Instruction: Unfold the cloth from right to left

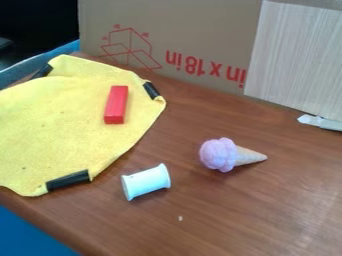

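In my camera view, the yellow cloth [60,130] was on the left side of the brown desk [254,215]. It looked mostly spread out, with a bump and a bend near its top left corner. Its left part ran out of view, so I could not tell if a fold was there. I could not tell how wide the tool was open, or if it had hold of anything.

The red block [115,105] sat on top of the cloth. If I pulled the cloth fast, the block could ride along, tip over or slide off. It could also press the cloth down, so one part would bunch up while the rest moved.

The low corner of the cloth was near the desk's edge. A big tug to the left could make the whole cloth slip over that edge and not open at all. The cloth looked thin and flat, so a grab that was too high would get only air, and one that was too low would bump the desk.

The black tape [152,90] on the right corner could peel off if I pinched just that. The white spool [147,182] lay just beside the cloth, and a bump could make it roll. The ice cream [230,154] was well apart from the cloth, so I worried about it less.
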Robot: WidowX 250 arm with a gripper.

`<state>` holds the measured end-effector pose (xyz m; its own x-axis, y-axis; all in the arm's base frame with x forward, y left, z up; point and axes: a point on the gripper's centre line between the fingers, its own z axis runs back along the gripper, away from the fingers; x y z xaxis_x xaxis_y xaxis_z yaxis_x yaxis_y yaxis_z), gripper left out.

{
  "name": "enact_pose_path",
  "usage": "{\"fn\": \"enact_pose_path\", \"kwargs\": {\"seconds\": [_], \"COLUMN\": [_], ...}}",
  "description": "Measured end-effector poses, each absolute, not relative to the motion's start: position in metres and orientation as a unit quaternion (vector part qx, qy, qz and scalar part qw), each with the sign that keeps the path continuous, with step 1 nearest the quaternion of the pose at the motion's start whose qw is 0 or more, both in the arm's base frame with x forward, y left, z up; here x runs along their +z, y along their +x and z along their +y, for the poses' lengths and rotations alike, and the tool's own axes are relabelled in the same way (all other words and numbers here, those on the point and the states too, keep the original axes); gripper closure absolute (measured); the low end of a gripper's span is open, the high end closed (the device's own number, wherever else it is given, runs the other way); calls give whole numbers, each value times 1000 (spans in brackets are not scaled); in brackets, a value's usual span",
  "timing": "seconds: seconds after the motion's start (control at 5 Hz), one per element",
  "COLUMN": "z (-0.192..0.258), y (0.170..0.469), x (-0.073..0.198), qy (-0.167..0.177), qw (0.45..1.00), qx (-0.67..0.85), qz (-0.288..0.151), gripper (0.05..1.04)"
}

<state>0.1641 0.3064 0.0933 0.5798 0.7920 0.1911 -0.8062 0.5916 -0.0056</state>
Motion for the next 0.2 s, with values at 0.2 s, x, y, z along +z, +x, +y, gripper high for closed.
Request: {"fn": "enact_pose_path", "kwargs": {"seconds": [0.2], "z": [302], "y": [169], "x": [96], "qy": [59], "qw": [895], "qx": [437], "qz": [-73], "gripper": [895]}}
